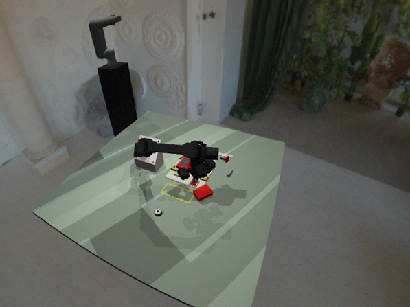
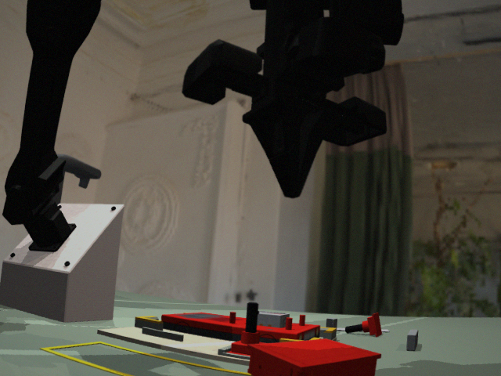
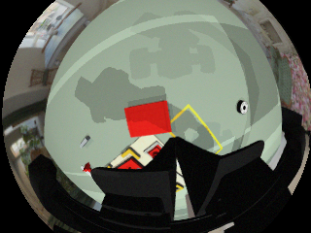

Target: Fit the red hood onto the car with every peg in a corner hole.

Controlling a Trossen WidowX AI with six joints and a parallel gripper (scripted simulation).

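Note:
The red hood (image 1: 202,192) (image 2: 313,354) (image 3: 148,118) lies on the table beside the jig board (image 1: 170,175) (image 2: 121,334), a broad flat face up; whether it is quite level I cannot tell. My gripper (image 1: 194,177) (image 2: 292,196) (image 3: 174,141) is shut and empty, well above the board and the hood. The red chassis (image 1: 184,162) (image 2: 194,317) (image 3: 130,165) sits in the jig. The grey engine block (image 2: 272,319) stands on its deck, and red pegs (image 2: 232,317) (image 2: 289,323) show around it. The hood's corner holes are hidden.
A red part with a black post (image 2: 251,317) (image 3: 155,151) stands at the board's near edge. A yellow outline (image 1: 190,202) (image 3: 189,105) lies beside the hood. A wheel (image 1: 158,212) (image 3: 242,107), a grey block (image 1: 229,173) (image 2: 412,340) and a red-ended tool (image 1: 226,158) (image 2: 376,324) lie around.

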